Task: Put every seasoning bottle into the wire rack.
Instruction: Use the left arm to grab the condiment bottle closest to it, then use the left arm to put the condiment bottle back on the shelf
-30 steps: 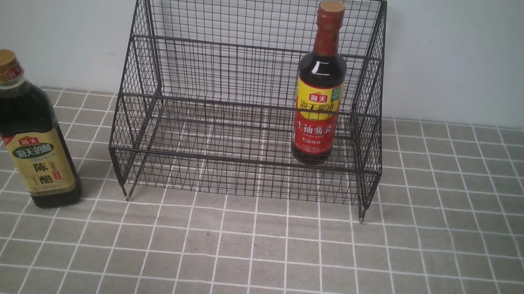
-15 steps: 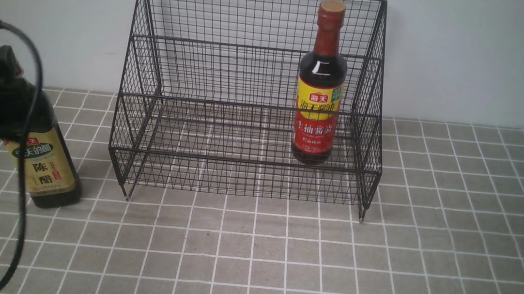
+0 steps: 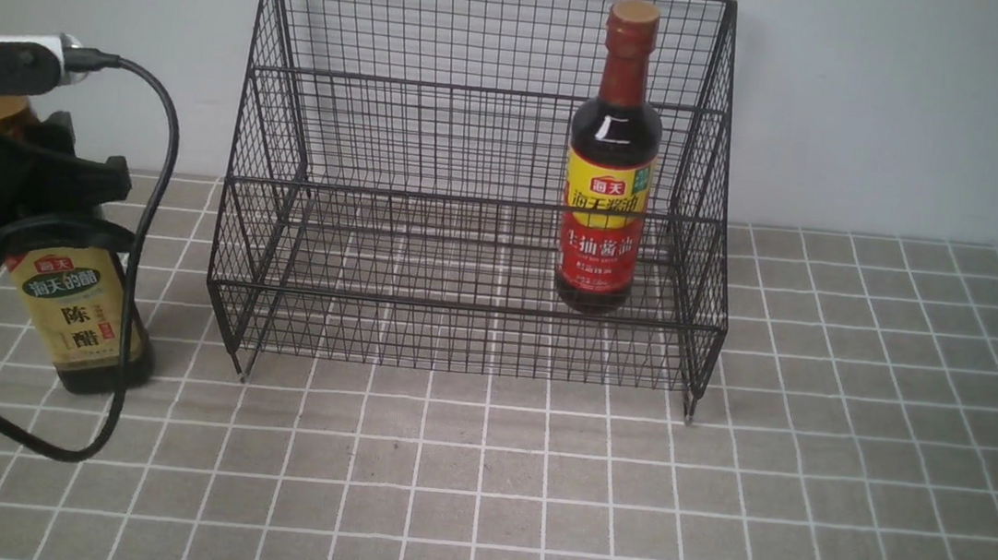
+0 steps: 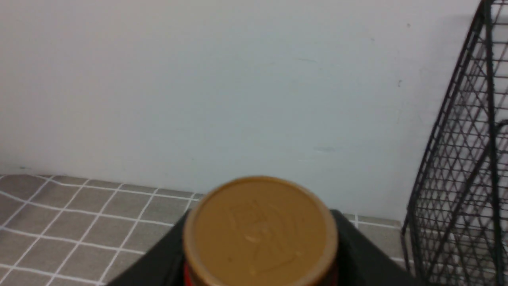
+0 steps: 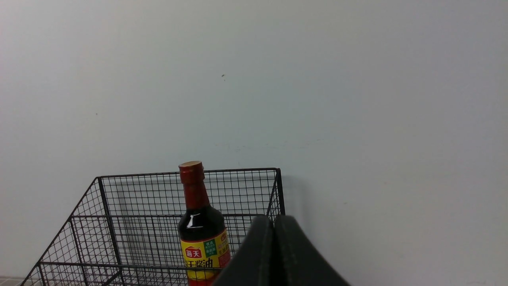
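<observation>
The broad seasoning bottle (image 3: 74,310) with gold cap (image 4: 260,232) stands on the tiled counter, left of the black wire rack (image 3: 423,124). My left gripper (image 3: 90,200) is open, with its jaws on either side of that bottle's shoulder below the cap. The slim bottle (image 3: 606,208) with red-brown neck and red-yellow label stands upright inside the rack's lower tier, at its right end; it also shows in the right wrist view (image 5: 202,238). My right gripper (image 5: 274,222) is shut and empty, held high and back from the rack (image 5: 139,198), out of the front view.
A plain wall runs close behind the rack. The rack's left side (image 4: 456,178) is a short way from the broad bottle. My left arm's black cable (image 3: 142,280) loops down in front of that bottle onto the grey tiles (image 3: 714,525).
My left arm has come in from the left edge, and its gripper now straddles the broad bottle's shoulder. Neither bottle has moved.
</observation>
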Controlling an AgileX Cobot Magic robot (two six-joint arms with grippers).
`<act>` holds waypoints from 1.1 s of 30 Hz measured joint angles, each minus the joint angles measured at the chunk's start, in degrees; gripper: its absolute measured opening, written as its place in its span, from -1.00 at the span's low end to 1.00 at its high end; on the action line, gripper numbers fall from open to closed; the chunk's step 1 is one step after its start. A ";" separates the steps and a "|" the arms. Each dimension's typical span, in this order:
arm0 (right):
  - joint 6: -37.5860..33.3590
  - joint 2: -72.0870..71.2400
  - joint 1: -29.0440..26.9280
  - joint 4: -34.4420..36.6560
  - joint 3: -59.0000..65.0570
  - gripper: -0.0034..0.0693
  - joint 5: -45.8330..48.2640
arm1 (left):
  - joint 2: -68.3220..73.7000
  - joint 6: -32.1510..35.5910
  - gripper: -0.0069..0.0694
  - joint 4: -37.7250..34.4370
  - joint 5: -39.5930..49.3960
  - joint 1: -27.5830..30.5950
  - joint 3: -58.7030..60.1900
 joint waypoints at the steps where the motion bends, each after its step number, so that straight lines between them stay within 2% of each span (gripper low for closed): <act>1: 0.00 0.00 0.00 0.00 0.00 -0.94 0.00 | -1.75 0.11 -0.01 1.50 3.64 0.00 -0.61; 5: 0.00 0.00 0.00 0.00 0.00 -0.94 0.00 | -10.57 0.61 -0.01 4.56 16.54 0.00 -5.30; 13: 0.00 0.00 0.00 0.00 0.00 -0.94 0.00 | -21.67 0.00 -0.01 6.22 25.44 -2.17 -16.86; 22: 0.00 0.00 0.00 0.00 0.00 -0.94 0.00 | -16.63 -0.27 -0.01 6.10 23.34 -12.78 -18.02; 33: 0.00 0.00 0.00 0.00 0.00 -0.94 0.00 | -5.80 -0.27 -0.02 5.88 16.28 -14.31 -18.02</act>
